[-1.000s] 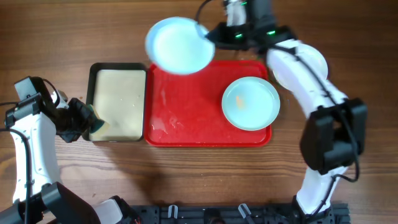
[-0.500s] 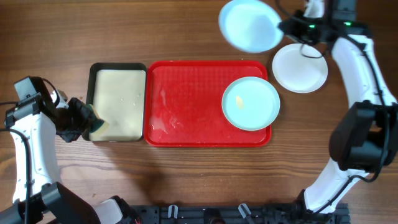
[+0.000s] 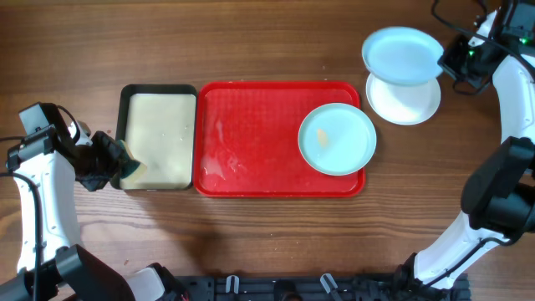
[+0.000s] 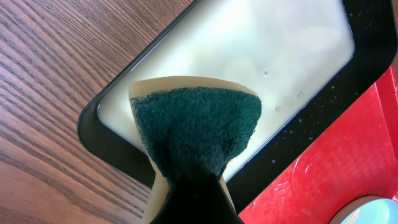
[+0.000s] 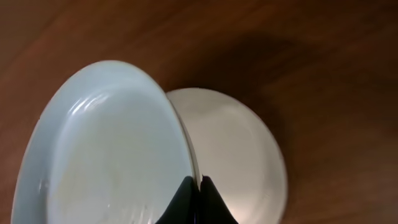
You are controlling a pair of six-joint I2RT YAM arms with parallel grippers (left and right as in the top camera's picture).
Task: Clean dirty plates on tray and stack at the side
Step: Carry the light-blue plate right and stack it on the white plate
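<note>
Pretty colourful setup: the tray [image 3: 251, 125] is done in bright red, flecked with pale wet spots. The first blue plate [image 3: 337, 139] is marked by a yellowish smear, while the second blue plate [image 3: 402, 55] is left plain pale blue. The last plate [image 3: 405, 107] is plain white. The smaller tray [image 3: 159, 89] is filled with cream and rimmed in black. The sponge [image 4: 196, 124] is coloured dark green over yellow. The table [image 3: 251, 242] is streaked with brown wood grain.

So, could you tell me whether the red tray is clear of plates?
No, one pale blue plate with a yellowish smear lies on the red tray in the overhead view.
</note>
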